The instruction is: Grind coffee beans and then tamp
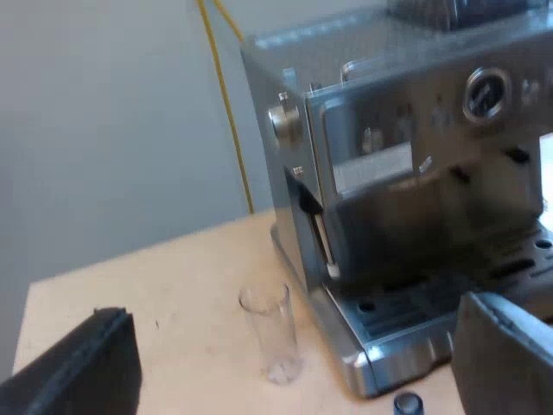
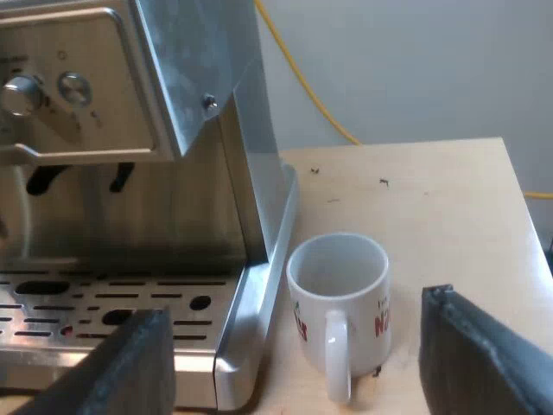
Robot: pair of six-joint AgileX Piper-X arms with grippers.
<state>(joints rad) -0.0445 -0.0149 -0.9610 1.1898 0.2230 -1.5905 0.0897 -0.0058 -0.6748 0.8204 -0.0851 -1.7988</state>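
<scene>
My left gripper is spread wide and empty, facing the espresso machine. My right gripper is also spread and empty, at the machine's drip tray. A measuring glass stands upright near the machine's base corner. A blue tamper sits by its front and a mug just beside its tray. A careless reach toward the machine could topple the glass or shove the mug.
</scene>
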